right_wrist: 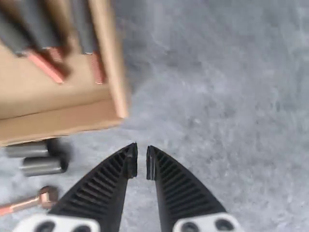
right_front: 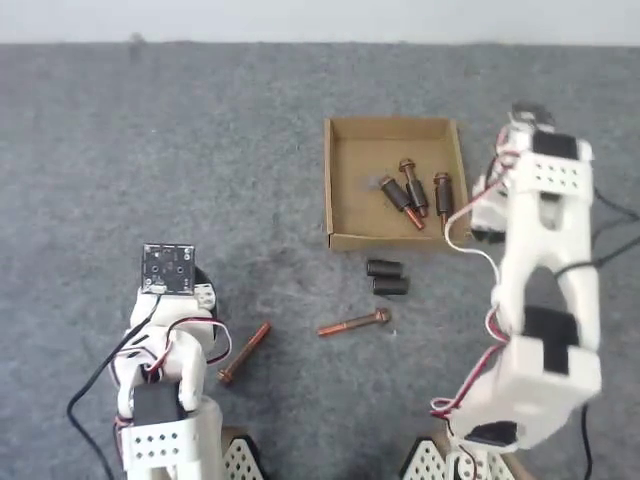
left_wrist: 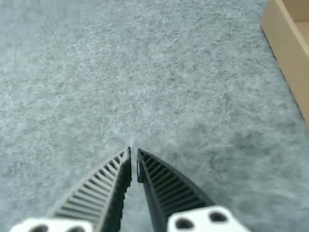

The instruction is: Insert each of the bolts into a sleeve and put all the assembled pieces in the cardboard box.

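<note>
Mottled grey felt mat [right_front: 200,150]; plain tan box [right_front: 329,180]. The loose bolts [right_front: 354,323] are shiny copper, the sleeves [right_front: 384,269] black with a dull sheen. The pieces [right_front: 401,199] in the box are black with copper heads and tips. The arms [right_front: 545,260] are white with black motors and red, white and black wires [right_front: 470,250]. The left gripper [left_wrist: 133,153] and right gripper [right_wrist: 141,151] are black, with ribbed inner faces
</note>
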